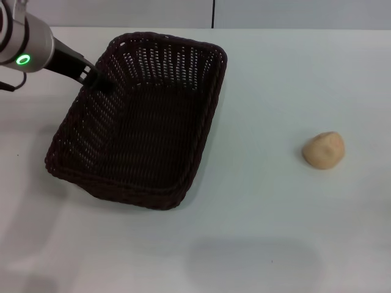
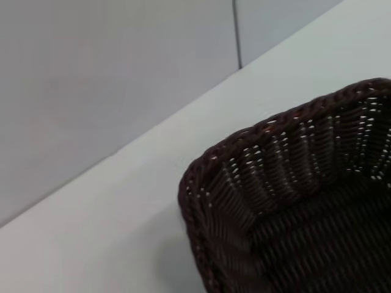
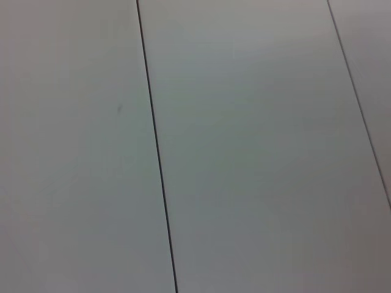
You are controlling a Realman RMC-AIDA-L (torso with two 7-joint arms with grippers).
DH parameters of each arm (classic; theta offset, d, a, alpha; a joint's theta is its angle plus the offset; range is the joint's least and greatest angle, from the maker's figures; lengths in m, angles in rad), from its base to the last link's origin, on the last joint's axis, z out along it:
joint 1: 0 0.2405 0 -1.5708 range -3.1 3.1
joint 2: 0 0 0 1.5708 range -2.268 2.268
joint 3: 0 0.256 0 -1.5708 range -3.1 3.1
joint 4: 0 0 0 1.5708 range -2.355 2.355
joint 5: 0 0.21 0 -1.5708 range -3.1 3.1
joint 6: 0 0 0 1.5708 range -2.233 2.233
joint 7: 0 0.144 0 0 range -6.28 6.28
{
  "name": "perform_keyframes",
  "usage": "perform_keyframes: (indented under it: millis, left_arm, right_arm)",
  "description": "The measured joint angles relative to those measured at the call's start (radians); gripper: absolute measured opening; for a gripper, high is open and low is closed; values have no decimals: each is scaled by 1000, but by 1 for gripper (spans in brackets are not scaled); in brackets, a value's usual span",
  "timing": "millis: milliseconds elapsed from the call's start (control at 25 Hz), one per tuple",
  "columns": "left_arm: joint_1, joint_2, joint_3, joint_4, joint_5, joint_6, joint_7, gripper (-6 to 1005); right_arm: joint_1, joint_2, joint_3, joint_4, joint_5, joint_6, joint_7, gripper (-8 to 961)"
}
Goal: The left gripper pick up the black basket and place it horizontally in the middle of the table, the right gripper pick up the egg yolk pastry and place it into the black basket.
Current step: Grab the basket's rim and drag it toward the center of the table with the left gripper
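The black basket (image 1: 143,122) lies at an angle on the left half of the white table (image 1: 263,232), its long side running from near left to far right. My left gripper (image 1: 98,80) reaches in from the far left and is open over the rim of the basket's left long side. The left wrist view shows a far corner of the basket (image 2: 293,195) close up. The egg yolk pastry (image 1: 324,150) sits alone on the table to the right, well apart from the basket. My right gripper is out of view; the right wrist view shows only grey panels.
A grey wall with a dark vertical seam (image 1: 213,13) stands behind the table's far edge. The wall and seam also show in the left wrist view (image 2: 236,33). Bare white table lies between the basket and the pastry.
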Motion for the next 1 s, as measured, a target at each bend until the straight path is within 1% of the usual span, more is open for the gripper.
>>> perform_keyframes:
  millis: [120,160,200,240,360,400,840,1000]
  left_arm:
    - [-2,1,-2,13,-11,9,2,805]
    - [-4,1,-12,64,-14,61,1,804]
    - [-4,1,-12,64,-14,61,1,804]
    - [-2,1,-18,91,-16,96,-3,804]
    - [-2,1,-18,91,-16,96,-3,803]
    - [-4,2,-31,137,-15,126,-6,803]
    - [-6,0,-33,205,-18,151,-9,800]
    - [-17,0,-33,266,-19,179,-11,799]
  right_arm:
    - [0,-1,0,-2,0,0,0,757]
    - [0,-1,0,-2,0,0,0,757]
    - [0,-1,0,-2,0,0,0,757]
    - [0,-1,0,-2,0,0,0,757]
    - [0,-2,0,-4,0,0,-1,757]
    - [0,-3,0,-9,0,0,-1,757]
    - [0,-3,0,-21,0,0,0,756]
    - [1,-3,0,-24,0,0,0,756]
